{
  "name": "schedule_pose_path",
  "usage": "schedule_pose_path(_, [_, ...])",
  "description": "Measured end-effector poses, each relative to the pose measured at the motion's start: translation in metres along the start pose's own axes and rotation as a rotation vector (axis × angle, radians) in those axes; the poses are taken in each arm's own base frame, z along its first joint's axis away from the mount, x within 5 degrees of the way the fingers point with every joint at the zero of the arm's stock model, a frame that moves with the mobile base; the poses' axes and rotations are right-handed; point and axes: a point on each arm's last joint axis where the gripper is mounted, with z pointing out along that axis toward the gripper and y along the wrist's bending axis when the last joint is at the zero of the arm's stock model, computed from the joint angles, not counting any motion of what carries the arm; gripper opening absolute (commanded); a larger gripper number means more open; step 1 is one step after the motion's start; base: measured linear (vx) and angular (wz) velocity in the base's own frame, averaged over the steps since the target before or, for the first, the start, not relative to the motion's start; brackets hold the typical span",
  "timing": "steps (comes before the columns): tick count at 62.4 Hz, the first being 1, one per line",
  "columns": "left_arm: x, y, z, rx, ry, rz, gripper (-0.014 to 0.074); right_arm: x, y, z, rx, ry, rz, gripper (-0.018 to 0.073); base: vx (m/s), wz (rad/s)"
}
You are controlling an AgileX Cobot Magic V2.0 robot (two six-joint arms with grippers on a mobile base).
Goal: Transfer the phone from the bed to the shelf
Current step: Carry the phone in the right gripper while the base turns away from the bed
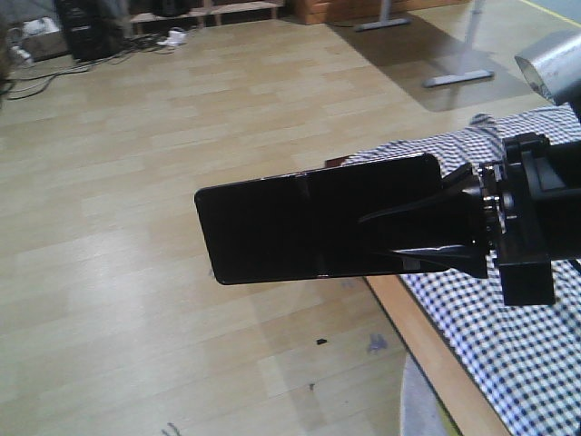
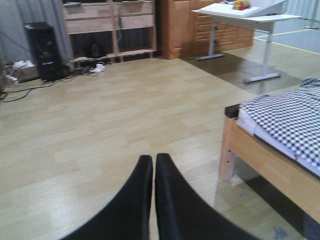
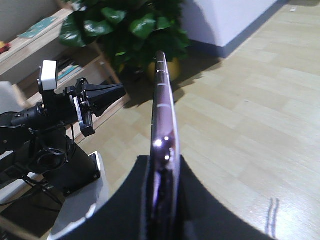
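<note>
My right gripper (image 1: 372, 238) is shut on one end of the phone (image 1: 309, 232), a long glossy black slab held level and on edge above the floor, off the bed's corner. In the right wrist view the phone (image 3: 162, 105) shows edge-on, its pinkish rim clamped between the black fingers (image 3: 197, 200). The bed (image 1: 517, 363), under a black-and-white checked sheet, lies at lower right, and its corner (image 2: 285, 112) shows in the left wrist view. Pale plank boards of the shelf (image 3: 30, 37) stand behind my left arm. The left gripper (image 2: 154, 159) is shut and holds nothing.
A leafy plant in a yellow pot (image 3: 135, 25) stands beside the shelf. At the far wall are a wooden drawer unit (image 2: 107, 22), a black computer tower (image 2: 42, 50) with cables, and a white desk (image 2: 240, 12). The robot base (image 3: 75, 170) is at lower left.
</note>
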Motion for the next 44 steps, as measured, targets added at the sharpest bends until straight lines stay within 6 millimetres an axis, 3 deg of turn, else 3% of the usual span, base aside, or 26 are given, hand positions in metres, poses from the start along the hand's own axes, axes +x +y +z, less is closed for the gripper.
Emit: schedule_pose_path(44, [0.0000,0.0000,0.0000,0.000,0.000,0.000,0.0001,0.0000,0.0000,0.0000,0.000,0.000,0.000,-0.0004,-0.06,0.26])
